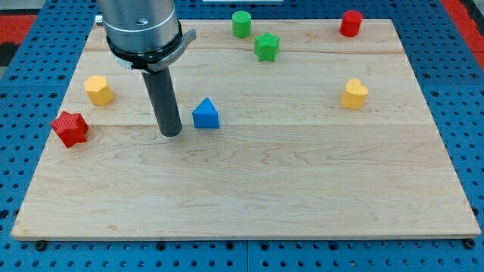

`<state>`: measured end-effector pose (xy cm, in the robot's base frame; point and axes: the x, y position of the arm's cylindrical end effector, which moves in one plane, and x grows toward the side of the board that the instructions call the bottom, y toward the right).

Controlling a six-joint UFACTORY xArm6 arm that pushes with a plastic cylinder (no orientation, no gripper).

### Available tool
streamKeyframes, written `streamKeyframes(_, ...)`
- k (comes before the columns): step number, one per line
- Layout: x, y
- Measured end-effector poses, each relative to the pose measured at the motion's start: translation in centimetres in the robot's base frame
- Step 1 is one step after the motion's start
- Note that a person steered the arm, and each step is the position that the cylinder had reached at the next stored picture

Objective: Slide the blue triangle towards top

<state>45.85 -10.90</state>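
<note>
Camera view looks down at an angle on a pale wooden table (249, 196) that lies on a blue perforated base (461, 91). Farthest to the view's left, a red star block (70, 128) sits close to the table's left edge. Up and slightly to the right of it rests a yellow block of roughly hexagonal shape (98, 90), well apart from the star. Next comes the arm's grey cylindrical body (140, 30), entering from the view's top, with the dark rod hanging straight down from it; my tip (171, 134) rests on the table at the rod's lower end. No claw is fitted to this arm, so nothing opens, closes or grips; the rod holds nothing. Just to the right of my tip stands the blue triangle (206, 114), near the tip but with a narrow strip of bare wood between them, so the two are not touching. It lies a little left of the table's centre, about level with the red star. Further right and near the view's top, a green cylinder (241, 24) stands by the table's top edge, and a green star block (266, 47) sits just below and to the right of it. Well to the right, a yellow heart-like block (354, 94) rests alone, and a red cylinder (351, 23) stands near the top right corner.
</note>
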Motion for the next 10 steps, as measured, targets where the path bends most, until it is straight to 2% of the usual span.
streamKeyframes(4,0.0,0.3)
streamKeyframes(8,-0.2,3.1)
streamKeyframes(10,-2.7,4.3)
